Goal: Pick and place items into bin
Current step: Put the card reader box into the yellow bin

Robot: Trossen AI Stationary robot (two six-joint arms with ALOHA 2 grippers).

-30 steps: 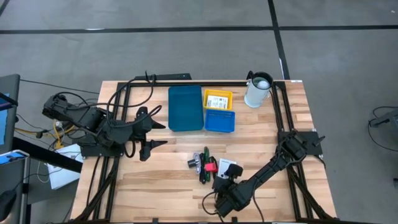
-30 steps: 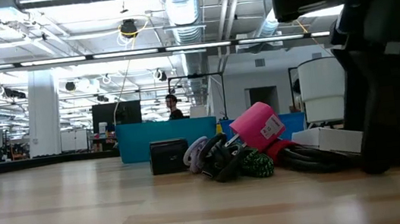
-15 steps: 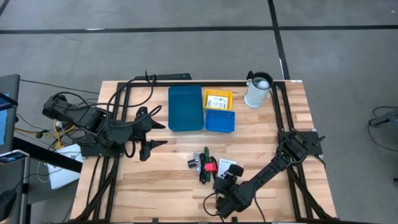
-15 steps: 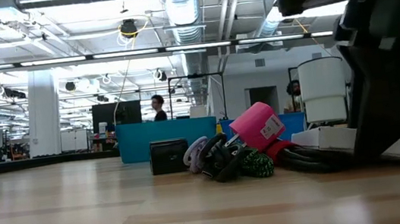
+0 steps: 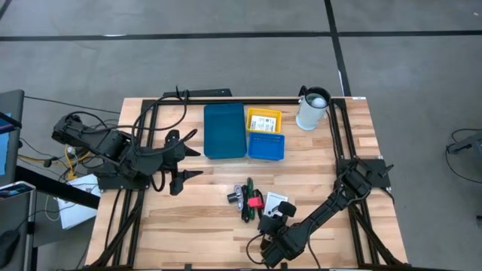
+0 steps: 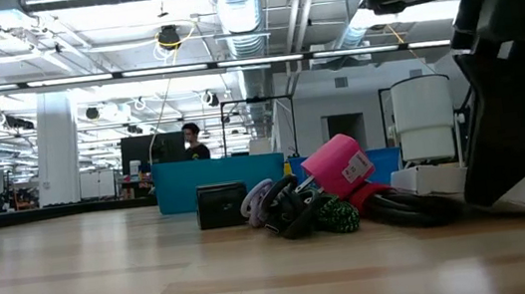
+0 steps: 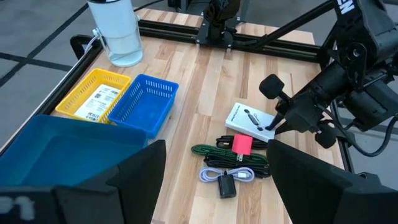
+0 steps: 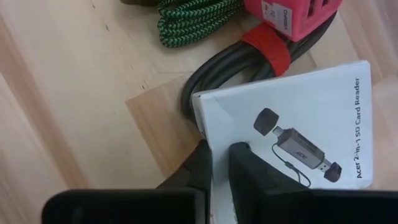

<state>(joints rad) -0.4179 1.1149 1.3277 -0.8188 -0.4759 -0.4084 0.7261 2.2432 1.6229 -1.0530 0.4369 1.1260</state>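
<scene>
A white printed box (image 5: 277, 201) lies near the table's near edge, beside a pile of cables (image 5: 247, 199): a green braided cable (image 8: 199, 22), a black cable with a red strap (image 8: 249, 59), a pink-red block (image 6: 337, 165) and a small black adapter (image 6: 221, 204). My right gripper (image 5: 272, 216) is shut on the box. My left gripper (image 5: 193, 162) waits open and empty at the table's left. The bin stands at the far middle: a teal tray (image 5: 224, 130), a yellow tray (image 5: 263, 120) holding a printed card, and a blue tray (image 5: 266, 147). My right gripper pinches the white box at its near corner (image 8: 217, 140), on the side next to the black cable. One finger (image 8: 245, 165) lies on the printed face and the other (image 8: 200, 163) outside the edge. The fingers slant down from the near side. Whether the held end is off the table, I cannot tell.
A white jug (image 5: 312, 109) stands at the far right, beside the yellow tray. Black frame rails (image 5: 339, 135) run along the table's left, right and far sides. Bare wood (image 5: 188, 218) lies left of the cable pile. A person (image 6: 192, 141) stands far off in the room.
In the low view my right arm has shifted a little toward the table's right and slightly up. The white box stays about where it was. The person in the room has walked left.
</scene>
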